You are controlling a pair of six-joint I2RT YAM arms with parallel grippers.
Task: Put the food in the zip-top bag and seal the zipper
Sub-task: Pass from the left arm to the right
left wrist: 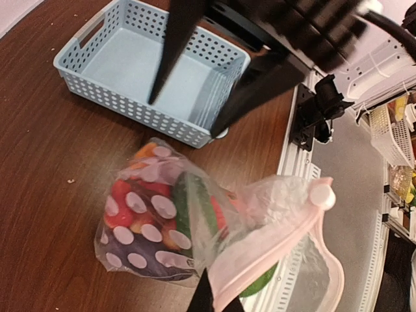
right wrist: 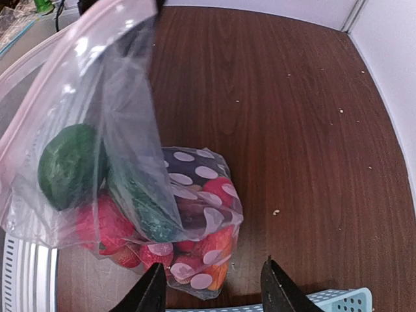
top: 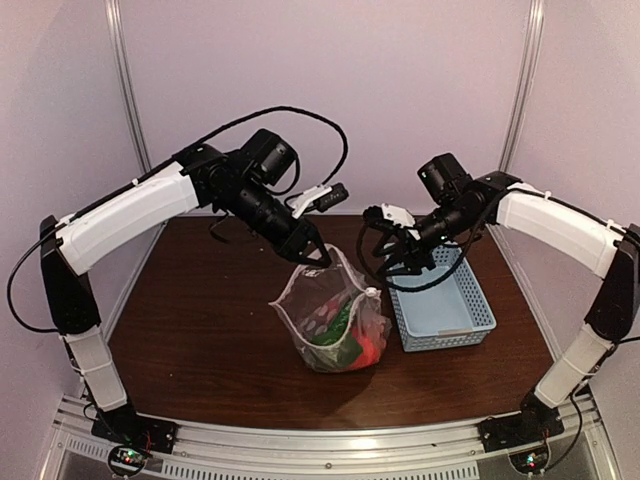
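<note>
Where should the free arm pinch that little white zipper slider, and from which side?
Probably pinch the round white slider itself, one finger either side of the pink zipper strip. Come from the basket side, where the open right gripper hovers: the slider sits at that end of the mouth, while the left gripper holds the bag up by the middle of its back edge.

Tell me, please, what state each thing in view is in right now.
Bag: upright on the table, top edge held up.
Zipper: looks unsealed, mouth gaping.
Food: inside the bag.
Basket: upright, empty.
Left arm: jaws shut on the bag's top edge.
Right arm: jaws open, holding nothing.
</note>
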